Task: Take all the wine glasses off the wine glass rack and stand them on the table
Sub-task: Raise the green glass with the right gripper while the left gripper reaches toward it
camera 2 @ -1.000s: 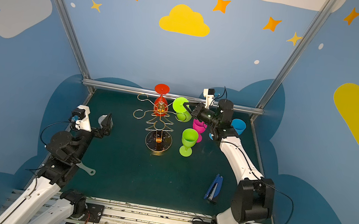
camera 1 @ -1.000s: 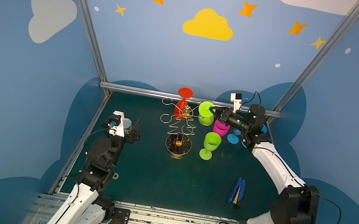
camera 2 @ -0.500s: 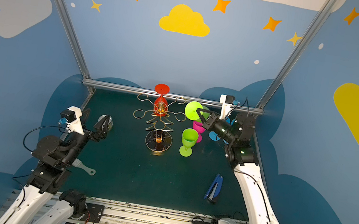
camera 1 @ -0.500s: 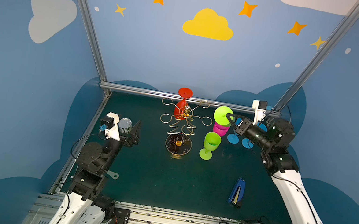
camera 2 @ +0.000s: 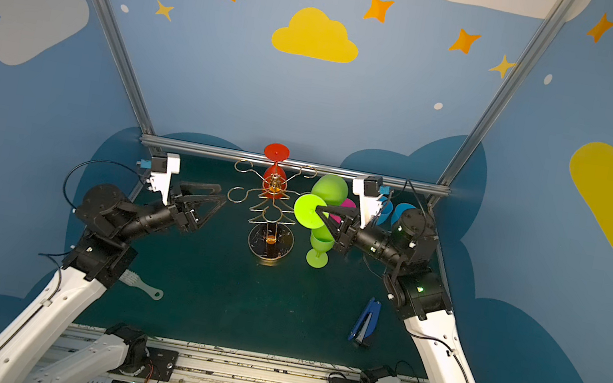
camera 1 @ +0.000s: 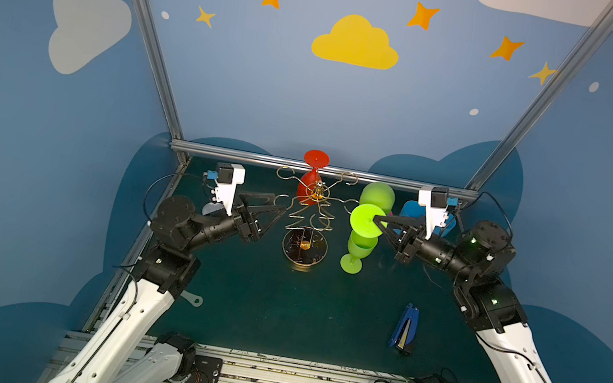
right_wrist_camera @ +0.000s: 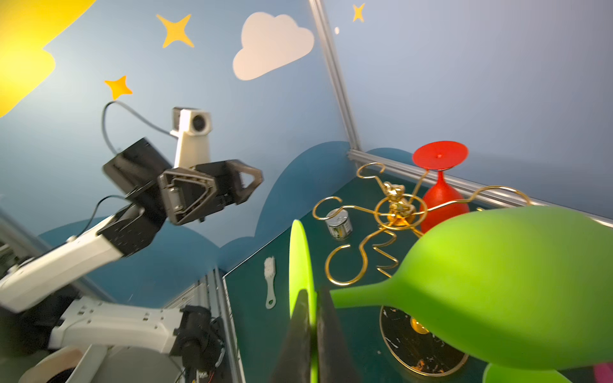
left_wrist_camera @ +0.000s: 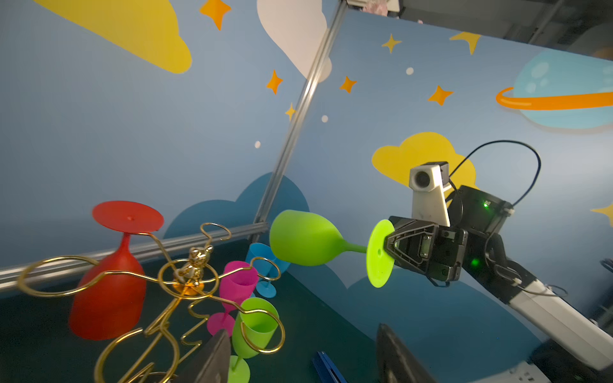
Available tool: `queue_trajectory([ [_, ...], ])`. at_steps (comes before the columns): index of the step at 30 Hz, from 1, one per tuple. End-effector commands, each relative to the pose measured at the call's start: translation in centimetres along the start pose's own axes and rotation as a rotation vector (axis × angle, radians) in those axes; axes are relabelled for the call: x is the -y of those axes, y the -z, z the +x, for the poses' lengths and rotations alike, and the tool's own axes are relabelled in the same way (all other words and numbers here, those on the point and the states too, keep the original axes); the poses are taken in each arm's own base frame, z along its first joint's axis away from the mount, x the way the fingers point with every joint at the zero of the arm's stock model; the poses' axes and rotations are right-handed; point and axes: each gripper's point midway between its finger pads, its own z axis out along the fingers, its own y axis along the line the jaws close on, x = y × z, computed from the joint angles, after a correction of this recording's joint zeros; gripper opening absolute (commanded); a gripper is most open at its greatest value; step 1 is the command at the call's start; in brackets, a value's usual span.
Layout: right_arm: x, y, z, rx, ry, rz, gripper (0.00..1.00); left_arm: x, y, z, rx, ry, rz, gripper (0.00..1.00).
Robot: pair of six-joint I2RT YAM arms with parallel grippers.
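The gold wire wine glass rack stands mid-table in both top views. A red wine glass hangs upside down on a back arm. My right gripper is shut on the round foot of a green wine glass. That glass lies sideways in the air, right of the rack and clear of its arms. My left gripper is open and empty, just left of the rack's arms.
A second green glass, a pink glass and blue glasses stand right of the rack. A blue stapler lies front right. A white brush lies front left, a small can back left.
My right gripper has carried the green wine glass rightward, away from the rack's arm. My left arm has swung in toward the rack, its jaws narrower than before.
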Motion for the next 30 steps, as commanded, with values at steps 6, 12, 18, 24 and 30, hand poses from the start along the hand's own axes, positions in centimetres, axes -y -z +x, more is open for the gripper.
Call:
queue_trajectory([
  [6, -5.2, -0.8, -0.5, -0.015, 0.119, -0.16, 0.0, 6.5, -1.8, 1.1, -0.132, -0.027, 0.288, 0.64],
  [12, -6.3, -2.1, -0.4, -0.027, 0.129, -0.202, 0.0, 7.9, -2.4, 1.8, -0.178, -0.025, 0.364, 0.64],
  [18, -7.5, -3.4, -0.2, -0.042, 0.144, -0.24, 0.0, 8.2, -3.0, 2.7, -0.206, -0.023, 0.384, 0.64],
  [24, -8.2, -4.7, 0.6, -0.069, 0.145, -0.264, 0.0, 8.4, -3.5, 3.0, -0.21, -0.023, 0.397, 0.62],
  [30, -8.4, -5.4, 0.7, -0.065, 0.149, -0.256, 0.0, 8.5, -3.6, 3.4, -0.22, -0.024, 0.399, 0.45],
])
